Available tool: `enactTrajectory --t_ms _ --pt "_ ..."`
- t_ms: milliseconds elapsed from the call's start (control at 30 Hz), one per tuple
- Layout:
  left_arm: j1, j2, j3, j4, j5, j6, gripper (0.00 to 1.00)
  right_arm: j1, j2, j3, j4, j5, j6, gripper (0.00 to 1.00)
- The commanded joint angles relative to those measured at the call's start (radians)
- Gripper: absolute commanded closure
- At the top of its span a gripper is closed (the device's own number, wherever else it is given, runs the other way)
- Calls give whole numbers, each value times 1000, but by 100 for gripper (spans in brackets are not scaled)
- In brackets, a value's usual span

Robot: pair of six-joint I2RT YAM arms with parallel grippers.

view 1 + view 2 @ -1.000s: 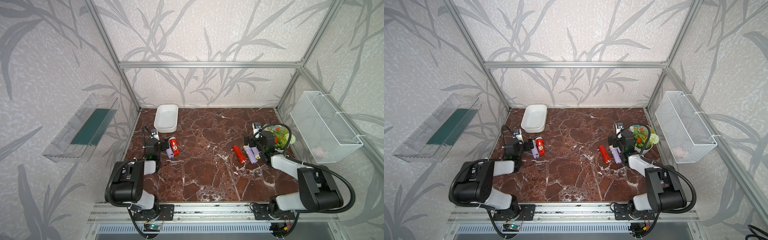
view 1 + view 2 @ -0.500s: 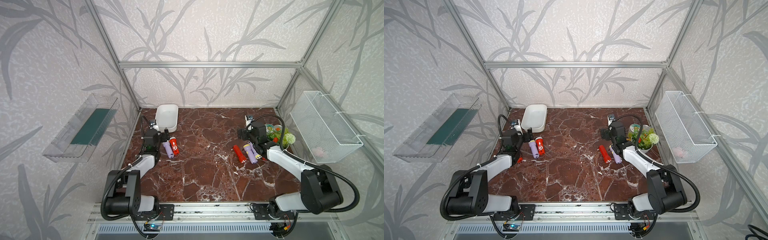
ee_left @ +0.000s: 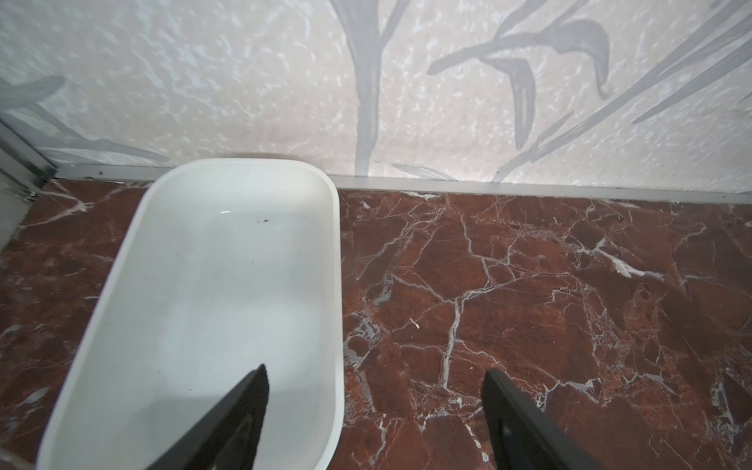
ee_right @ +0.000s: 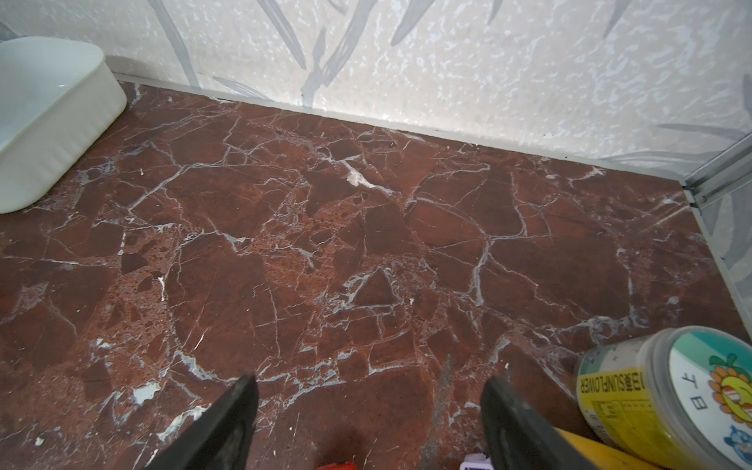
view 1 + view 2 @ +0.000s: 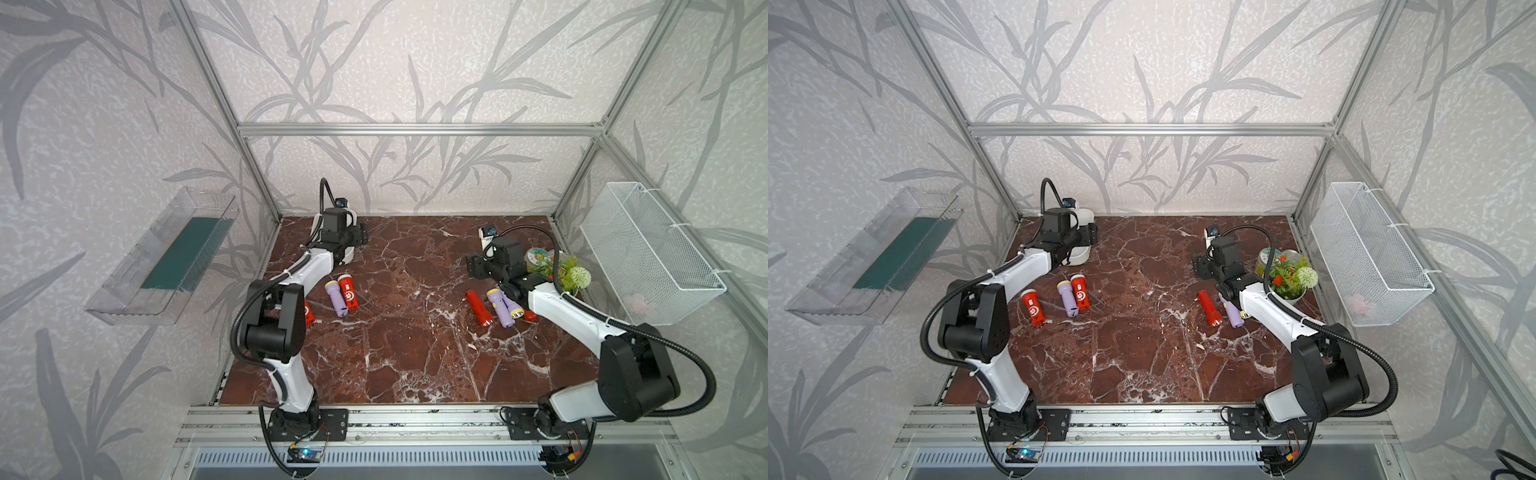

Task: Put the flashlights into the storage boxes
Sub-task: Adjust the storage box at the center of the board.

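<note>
Over the tub (image 3: 337,252), parted left fingers (image 3: 234,419).

White tub (image 3: 337,285): rounded corners, upright, at 11 o'clock. Left flashlights (image 5: 1068,298) (two red, one lavender): lying flat, 9 o'clock. Right flashlights (image 5: 1209,308): red beside lavender, flat, 3 o'clock.

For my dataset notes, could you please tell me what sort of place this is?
Probably a lab robot cell styled like a home: an aluminium frame holding leaf-wallpaper panels, and a marble-look tabletop.
</note>
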Motion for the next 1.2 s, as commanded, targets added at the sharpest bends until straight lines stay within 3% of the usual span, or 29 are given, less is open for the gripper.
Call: enactTrajectory --t_ms 0,533,1167 --pt "-13 73 92 -158 -1 -23 17 8 -8 17 -40 -48 30 16" --pt "-29 237 256 -221 -62 -52 18 25 -63 -20 -74 -129 57 14" --pt "-29 333 333 -279 -87 -35 18 28 -36 -27 -86 -185 67 12"
